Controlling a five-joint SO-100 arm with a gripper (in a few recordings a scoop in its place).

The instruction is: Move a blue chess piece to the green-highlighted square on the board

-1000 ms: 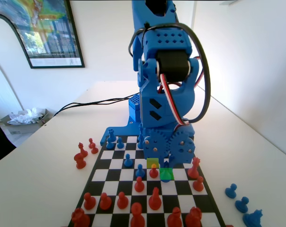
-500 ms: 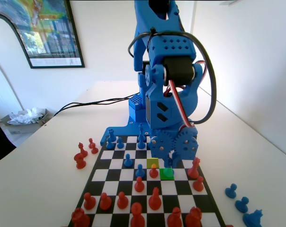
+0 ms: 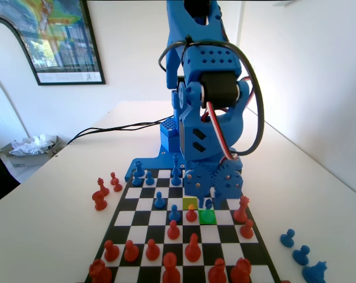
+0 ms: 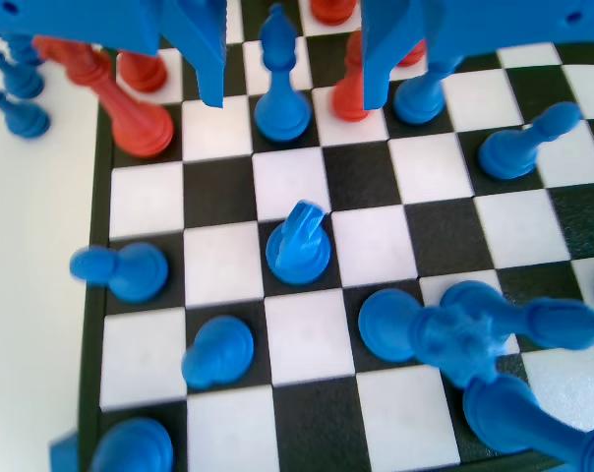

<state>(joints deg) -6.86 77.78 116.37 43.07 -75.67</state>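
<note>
The blue chess piece is seen standing on the green-highlighted square, released. The gripper has been lowered slightly near the green-highlighted square since earlier, jaws slightly open, holding nothing.

Bright daylight washes the fixed view, paling the wall and table, with bent, wide-angle edges. The wrist view is evenly lit; nearby blue pieces blur.
</note>
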